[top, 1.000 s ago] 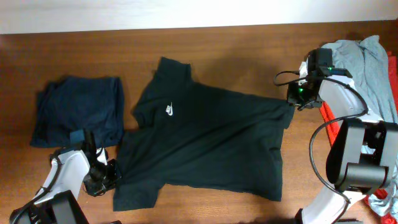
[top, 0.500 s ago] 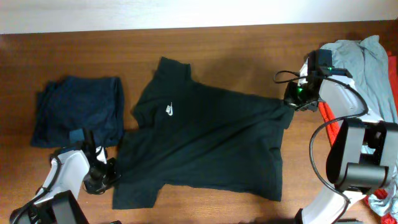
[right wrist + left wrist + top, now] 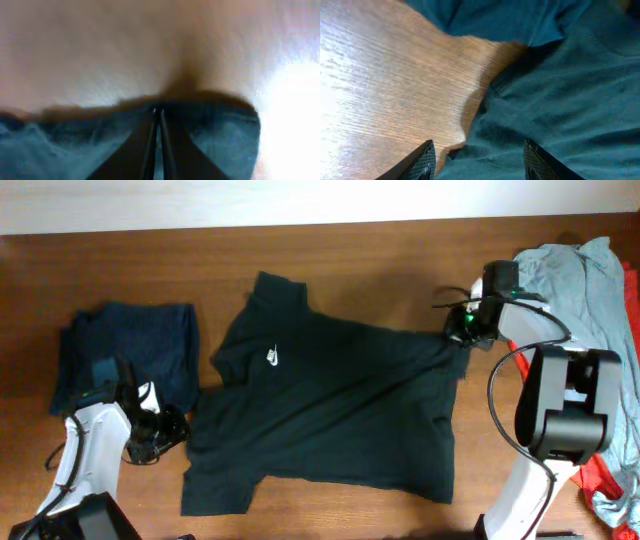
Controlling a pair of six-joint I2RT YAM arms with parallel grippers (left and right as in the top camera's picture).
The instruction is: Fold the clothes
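T-shirt (image 3: 330, 410) flat at table (image 3: 350, 260) ctr, long axis L-R, collar left, hem right, bare wood beyond far edge, L gripper (image 3: 477, 160) spread wide at sleeve edge, R gripper (image 3: 462, 335) pinching hem's far corner

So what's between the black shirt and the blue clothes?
Between the black shirt and blue clothes there's only a thin strip of bare table, seen overhead.

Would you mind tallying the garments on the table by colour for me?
Black T-shirt: 1
Dark navy garment: 1
Light grey shirt: 1
Red garment, partly hidden by the right arm: 1
Total: 4
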